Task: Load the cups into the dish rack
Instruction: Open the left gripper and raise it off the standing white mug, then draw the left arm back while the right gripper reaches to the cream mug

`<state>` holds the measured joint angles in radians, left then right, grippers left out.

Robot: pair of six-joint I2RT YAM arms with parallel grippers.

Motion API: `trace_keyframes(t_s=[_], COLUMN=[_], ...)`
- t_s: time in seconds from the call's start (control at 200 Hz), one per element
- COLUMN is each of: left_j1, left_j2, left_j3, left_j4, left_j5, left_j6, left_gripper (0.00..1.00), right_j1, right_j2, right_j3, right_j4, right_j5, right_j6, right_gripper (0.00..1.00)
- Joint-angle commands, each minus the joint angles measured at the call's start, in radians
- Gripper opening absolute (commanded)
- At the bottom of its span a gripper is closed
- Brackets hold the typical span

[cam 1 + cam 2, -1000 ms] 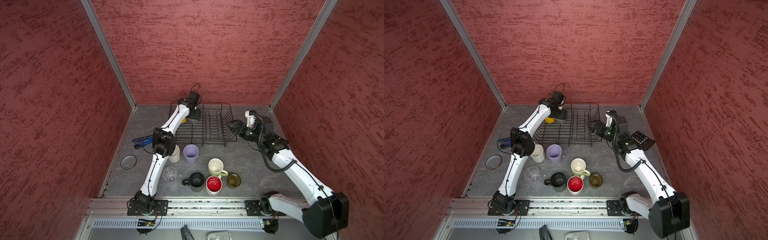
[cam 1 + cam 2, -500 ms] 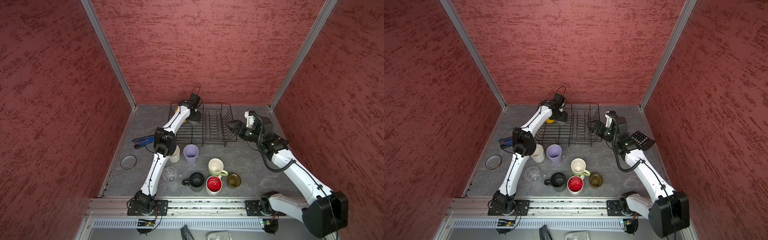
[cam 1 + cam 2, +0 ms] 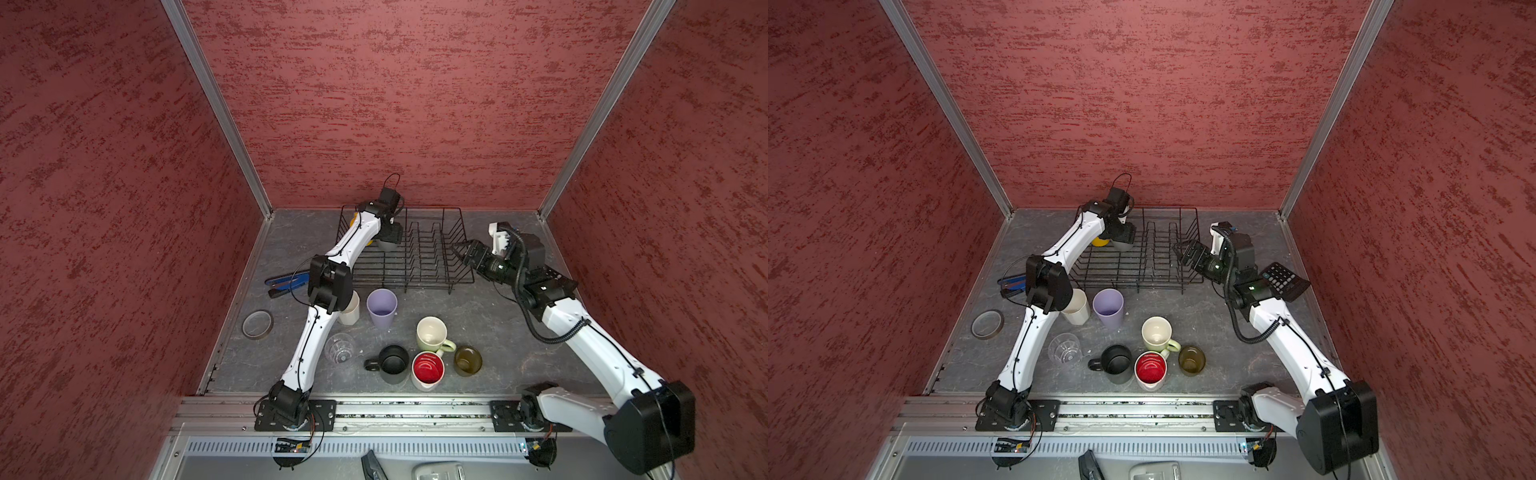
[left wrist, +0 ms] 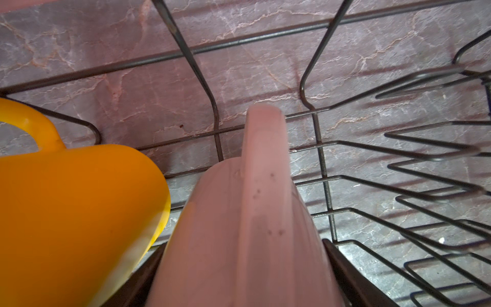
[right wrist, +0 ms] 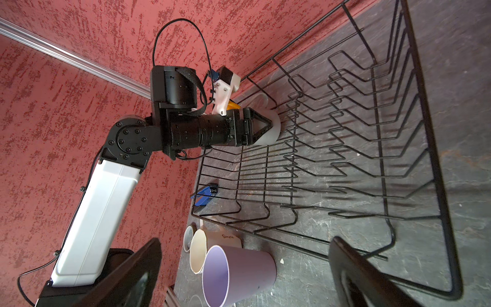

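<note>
The black wire dish rack stands at the back of the table. My left gripper is shut on a grey mug low inside the rack's left end, close beside a yellow mug lying there. My right gripper hangs open and empty by the rack's right end. In front of the rack stand a lilac tumbler, a white faceted mug, a clear glass, a black mug, a red-inside mug, a pale green mug and an olive-brown glass.
A tape roll and a blue-handled tool lie left of the rack. A black calculator sits behind my right arm. Red walls close in the table on three sides.
My left gripper has sunk a little lower into the rack with the grey mug. The right arm has hardly moved.
</note>
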<state>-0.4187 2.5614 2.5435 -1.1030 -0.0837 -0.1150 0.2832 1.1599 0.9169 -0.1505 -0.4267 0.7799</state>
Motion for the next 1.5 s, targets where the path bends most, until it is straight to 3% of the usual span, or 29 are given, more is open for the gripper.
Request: trace_keyframes(t_s=[0.0,0.15,0.316,0.837,0.992,1.242,1.493], left_j1=[0.006,0.005,0.005,-0.023,-0.032,-0.041,-0.040], left_j2=[0.015,0.009,0.002,-0.087,-0.182,-0.369,-0.634], left_j3=[0.032,0.031,0.032,0.014,-0.069,-0.212,-0.466], left_j4=[0.029,0.039,0.043,0.063,0.108,0.184,0.376], left_j5=[0.005,-0.006,-0.013,-0.002,0.004,0.013,0.015], left_j6=[0.013,0.021,0.024,0.023,0.010,-0.021,-0.055], left_gripper=[0.71,0.88,0.94,0.96,0.96,0.96,0.97], right_j1=[-0.004,-0.004,-0.004,-0.004,-0.004,0.008,0.125], right_j2=[0.001,0.001,0.006,0.009,0.015,0.039,0.034], right_j3=[-0.015,-0.016,-0.018,0.032,0.081,0.161,0.168], right_j4=[0.032,0.036,0.046,-0.042,-0.144,-0.337,-0.517], right_j5=[-0.018,-0.020,-0.026,0.020,0.072,0.113,0.163], right_j6=[0.017,0.018,0.024,-0.045,-0.119,-0.251,-0.320], right_gripper=[0.99,0.99,0.99,0.98,0.94,0.77,0.67])
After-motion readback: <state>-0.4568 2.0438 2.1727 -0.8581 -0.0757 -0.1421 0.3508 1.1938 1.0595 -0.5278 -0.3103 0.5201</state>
